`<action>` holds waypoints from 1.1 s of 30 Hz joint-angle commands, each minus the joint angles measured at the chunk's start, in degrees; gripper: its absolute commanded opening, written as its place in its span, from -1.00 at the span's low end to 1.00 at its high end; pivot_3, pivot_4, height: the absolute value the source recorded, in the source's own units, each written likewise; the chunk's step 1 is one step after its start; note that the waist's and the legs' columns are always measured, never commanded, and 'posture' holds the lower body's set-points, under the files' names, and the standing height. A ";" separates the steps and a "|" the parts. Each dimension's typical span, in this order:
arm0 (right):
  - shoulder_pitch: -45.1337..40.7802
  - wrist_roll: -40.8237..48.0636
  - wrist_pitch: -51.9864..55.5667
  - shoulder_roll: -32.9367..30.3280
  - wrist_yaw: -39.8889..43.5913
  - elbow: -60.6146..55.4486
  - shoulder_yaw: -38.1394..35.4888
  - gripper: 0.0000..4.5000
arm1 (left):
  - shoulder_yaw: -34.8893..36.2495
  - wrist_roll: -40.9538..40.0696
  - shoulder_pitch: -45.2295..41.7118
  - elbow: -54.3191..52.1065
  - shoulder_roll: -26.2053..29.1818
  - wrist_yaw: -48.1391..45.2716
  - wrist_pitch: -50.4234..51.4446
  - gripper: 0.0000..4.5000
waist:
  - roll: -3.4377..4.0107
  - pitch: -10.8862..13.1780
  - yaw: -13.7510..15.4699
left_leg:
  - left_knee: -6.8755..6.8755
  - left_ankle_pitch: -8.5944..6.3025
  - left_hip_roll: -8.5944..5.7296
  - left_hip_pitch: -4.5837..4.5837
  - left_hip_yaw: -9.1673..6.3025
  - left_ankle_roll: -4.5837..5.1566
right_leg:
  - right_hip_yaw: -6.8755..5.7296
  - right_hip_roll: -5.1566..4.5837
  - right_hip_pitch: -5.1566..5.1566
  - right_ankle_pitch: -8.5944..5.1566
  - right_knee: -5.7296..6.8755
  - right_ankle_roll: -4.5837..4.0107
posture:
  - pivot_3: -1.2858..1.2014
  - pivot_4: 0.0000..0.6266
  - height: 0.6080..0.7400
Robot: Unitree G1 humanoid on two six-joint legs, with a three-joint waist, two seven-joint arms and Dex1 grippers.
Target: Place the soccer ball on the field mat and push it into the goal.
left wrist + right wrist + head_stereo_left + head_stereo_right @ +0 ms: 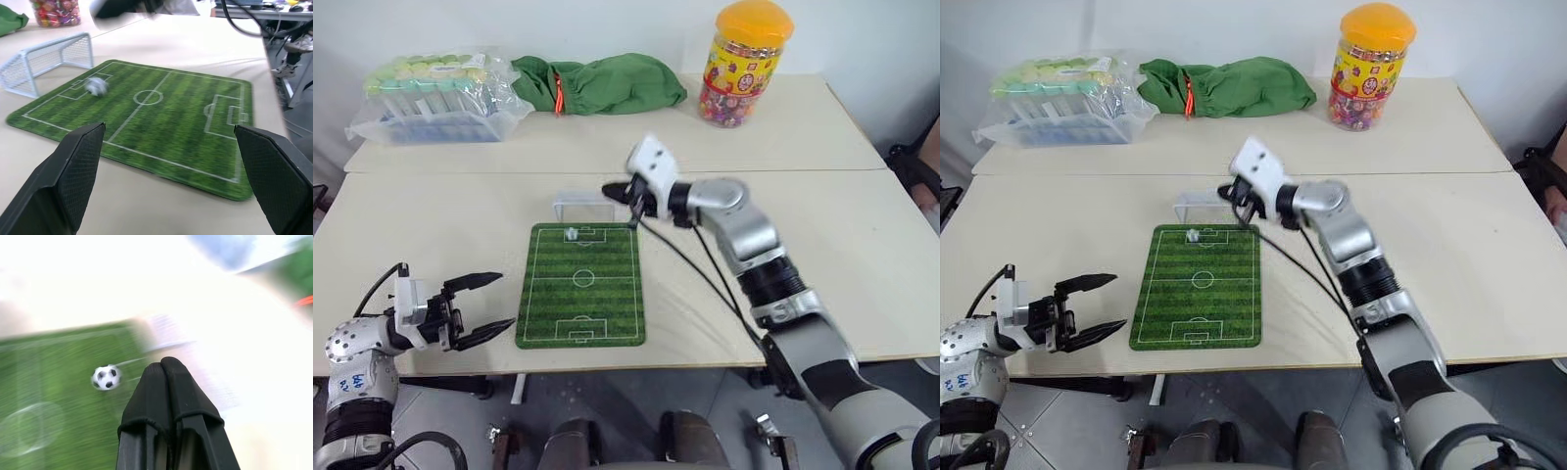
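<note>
The field mat (579, 286) lies flat on the near table, its short end toward me. On its far penalty area sits the soccer ball (572, 234), close in front of the goal (582, 206), which stands just past the mat's far edge. My right gripper (612, 192) hovers by the goal's right post, above the mat's far right corner, shut and holding nothing. The right wrist view has the ball (106, 377) a little to the side of the closed fingertips (161, 367). My left gripper (484, 305) is open and empty, left of the mat's near corner, pointing across the mat (146, 122).
A green cloth bag (597, 83), a candy jar with an orange lid (744, 64) and a clear plastic pack of tubes (435, 98) stand on the far table. A black cable (705, 279) hangs from my right arm over the table. The table's front edge runs just below the mat.
</note>
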 commanded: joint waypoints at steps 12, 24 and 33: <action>20.83 11.55 0.87 -20.94 18.82 -14.51 -10.97 0.00 | 7.39 -1.45 -2.18 -2.95 2.33 16.21 11.01 1.00 | -0.04 0.02 0.32 | -0.20 -0.02 -0.07 -0.02 -0.01 0.04 | -0.07 -0.04 0.03 0.00 -0.17 0.01 | 0.03 -0.52 1.00; 28.76 15.00 -9.24 -31.03 32.62 -2.99 -17.63 0.98 | 16.35 -0.33 10.76 -6.50 12.09 16.15 17.45 1.00 | -0.09 0.11 0.21 | -0.06 -0.02 0.06 0.12 0.29 0.03 | 0.07 -0.05 0.06 0.00 -0.22 0.01 | 0.03 -0.52 1.00; 27.52 14.51 -10.51 -29.49 30.44 -1.33 -17.09 0.98 | 19.84 -1.49 18.68 -11.38 12.34 15.19 21.28 1.00 | -0.05 0.14 0.60 | 0.10 -0.03 0.07 0.11 0.25 0.05 | 0.09 -0.12 0.09 0.00 -0.14 0.01 | 0.03 -0.52 1.00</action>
